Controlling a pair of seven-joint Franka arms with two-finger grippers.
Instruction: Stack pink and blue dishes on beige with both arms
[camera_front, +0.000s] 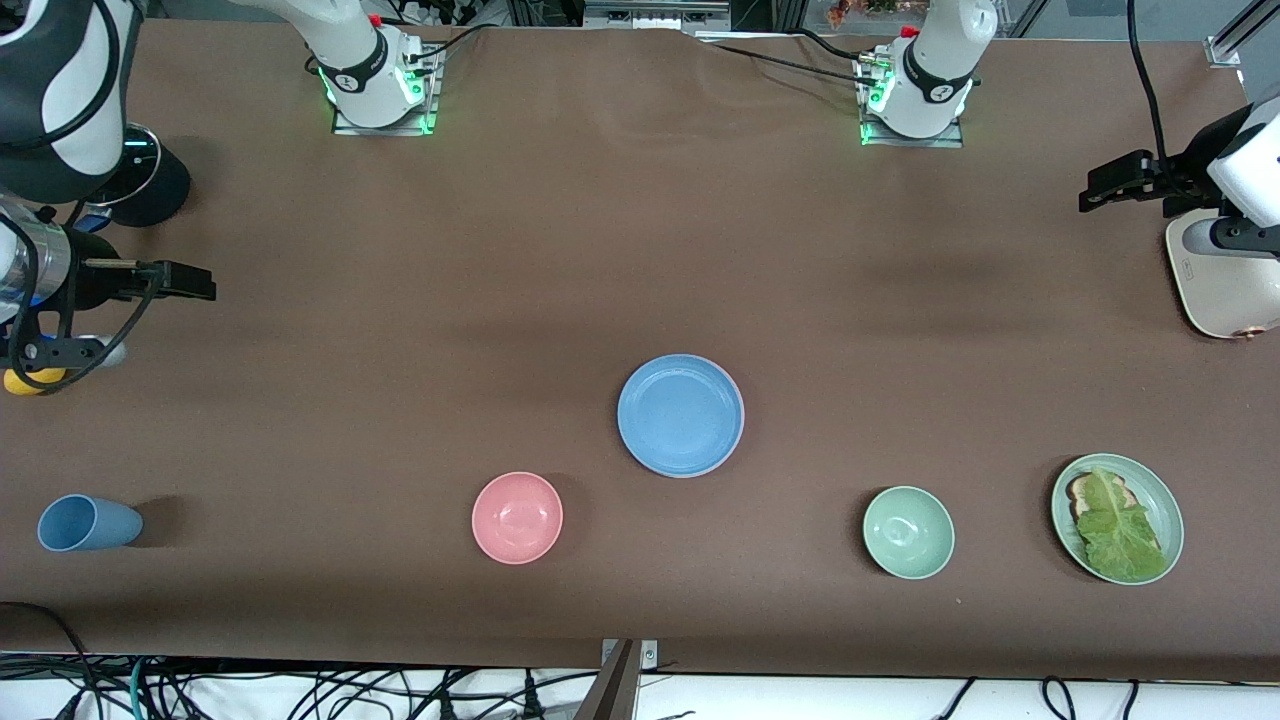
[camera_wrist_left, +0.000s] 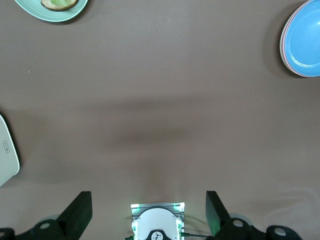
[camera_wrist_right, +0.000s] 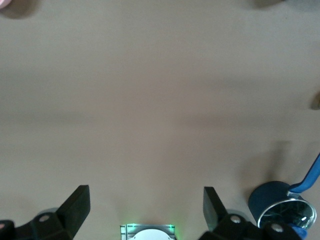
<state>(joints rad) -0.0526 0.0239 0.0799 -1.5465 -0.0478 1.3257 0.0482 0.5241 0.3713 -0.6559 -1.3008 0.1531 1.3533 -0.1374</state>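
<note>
Front view: we see blue plate flat at mid-table, round, no long axis.
Hidden: pink rim peeks beneath; beige unseen.
Left gripper: wide, empty, over toaster's end.
Right gripper: wide, empty, waiting.

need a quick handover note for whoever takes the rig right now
Left end effector: open, empty, waiting above the cream toaster at the left arm's end of the table.
Right end effector: open, empty, waiting at the right arm's end.
Blue plate lies mid-table on top of a stack; a pink rim shows just under it. Whether the beige plate is at the bottom cannot be seen.
Done: stacking looks finished. Left: confirm the beige plate underneath.
</note>
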